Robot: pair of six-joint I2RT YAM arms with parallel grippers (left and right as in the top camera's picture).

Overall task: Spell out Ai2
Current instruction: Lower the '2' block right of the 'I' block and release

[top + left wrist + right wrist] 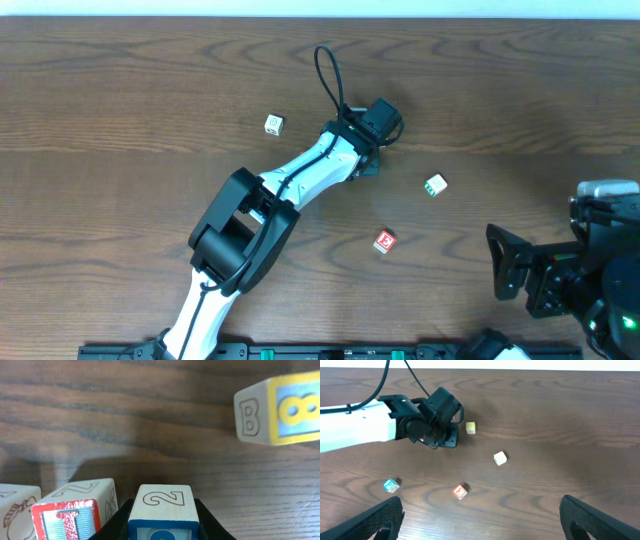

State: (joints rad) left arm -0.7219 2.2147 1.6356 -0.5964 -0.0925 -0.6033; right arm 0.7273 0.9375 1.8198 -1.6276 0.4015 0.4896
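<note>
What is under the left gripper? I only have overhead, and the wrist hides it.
Observer: Left wrist view: the 2 cube sits between the fingers of the left gripper, both against its sides.
Operator: Anything beside it?
Observer: The I cube stands close on its left in that view.
Operator: Other cubes I miss?
Observer: Right wrist view shows a teal cube lying on the table.

Counter (120, 80): dark wood grain. Red E cube (385, 241) sits apart from a green-marked white cube (435, 185). Blue P cube (391, 485) lies left of the E cube in the right wrist view. Yellow-framed B/8 cube (277, 410) stands alone.
</note>
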